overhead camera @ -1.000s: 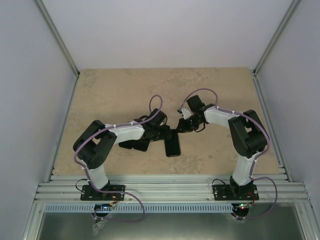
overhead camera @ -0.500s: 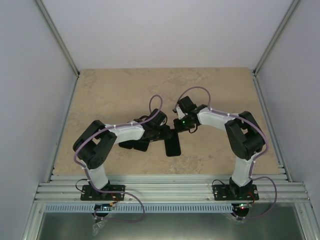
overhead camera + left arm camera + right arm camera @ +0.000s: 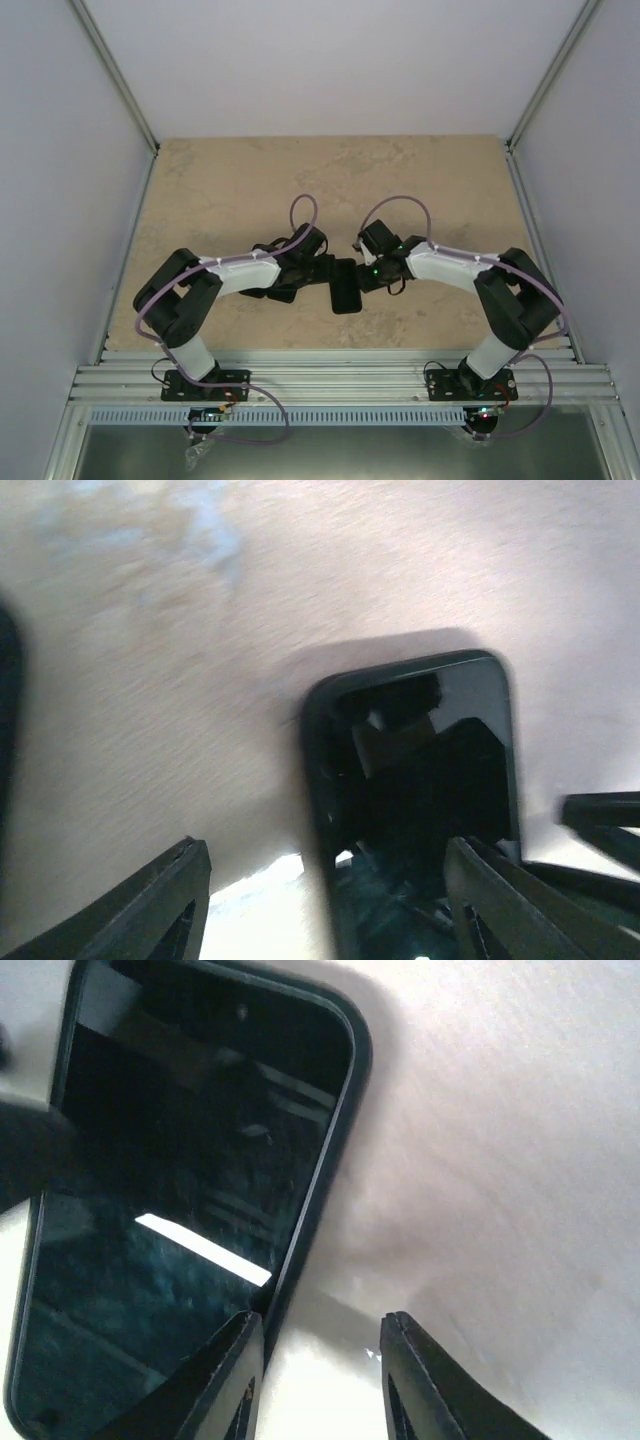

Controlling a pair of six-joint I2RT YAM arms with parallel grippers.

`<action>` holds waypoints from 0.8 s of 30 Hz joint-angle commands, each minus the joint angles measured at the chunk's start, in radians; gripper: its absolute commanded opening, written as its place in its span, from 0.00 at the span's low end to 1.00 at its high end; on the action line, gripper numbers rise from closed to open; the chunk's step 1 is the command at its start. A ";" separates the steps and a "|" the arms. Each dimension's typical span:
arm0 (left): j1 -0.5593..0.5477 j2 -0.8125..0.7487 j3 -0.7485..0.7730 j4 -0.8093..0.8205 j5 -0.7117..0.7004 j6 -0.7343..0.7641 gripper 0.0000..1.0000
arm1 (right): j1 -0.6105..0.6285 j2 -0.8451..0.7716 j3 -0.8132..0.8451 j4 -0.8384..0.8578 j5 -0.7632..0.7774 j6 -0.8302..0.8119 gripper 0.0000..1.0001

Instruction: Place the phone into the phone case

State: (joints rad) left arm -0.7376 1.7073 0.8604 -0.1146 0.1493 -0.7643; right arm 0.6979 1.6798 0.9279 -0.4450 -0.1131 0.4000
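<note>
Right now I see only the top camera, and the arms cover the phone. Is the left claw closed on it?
Observer: No. The left wrist view shows the left claw open, the phone lying flat between its fingers.
Operator: And the right claw?
Observer: The right claw is open also. Only bare table is between its fingers; one finger stands at the phone's long edge.
Operator: Is the screen up?
Observer: Yes, the glossy screen faces up, with a dark raised rim around it.
</note>
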 commanded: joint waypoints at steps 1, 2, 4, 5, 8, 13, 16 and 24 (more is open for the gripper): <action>0.003 -0.094 -0.048 -0.146 -0.110 -0.029 0.70 | 0.002 -0.117 -0.041 -0.111 0.095 0.022 0.41; 0.003 -0.127 -0.052 -0.158 -0.128 -0.034 0.74 | -0.001 -0.149 -0.040 -0.114 0.103 0.024 0.44; 0.003 -0.198 -0.063 -0.187 -0.165 -0.041 0.80 | -0.013 -0.214 -0.040 -0.117 0.145 0.031 0.51; 0.004 -0.235 -0.068 -0.202 -0.187 -0.042 0.84 | -0.022 -0.247 -0.042 -0.118 0.165 0.036 0.55; 0.009 -0.357 -0.088 -0.256 -0.252 -0.052 0.92 | -0.059 -0.345 -0.059 -0.130 0.228 0.052 0.66; 0.010 -0.623 -0.120 -0.354 -0.417 -0.062 0.99 | -0.095 -0.582 -0.117 -0.130 0.339 0.071 0.88; 0.010 -0.770 -0.128 -0.405 -0.511 -0.042 0.99 | -0.100 -0.748 -0.157 -0.123 0.415 0.067 0.97; 0.010 -1.095 -0.150 -0.440 -0.604 0.012 0.99 | -0.100 -1.025 -0.214 -0.127 0.514 0.089 0.98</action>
State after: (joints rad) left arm -0.7319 0.7204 0.7406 -0.5182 -0.3756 -0.7906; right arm 0.6003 0.7269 0.7418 -0.5655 0.3145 0.4713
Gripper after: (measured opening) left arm 0.993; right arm 0.975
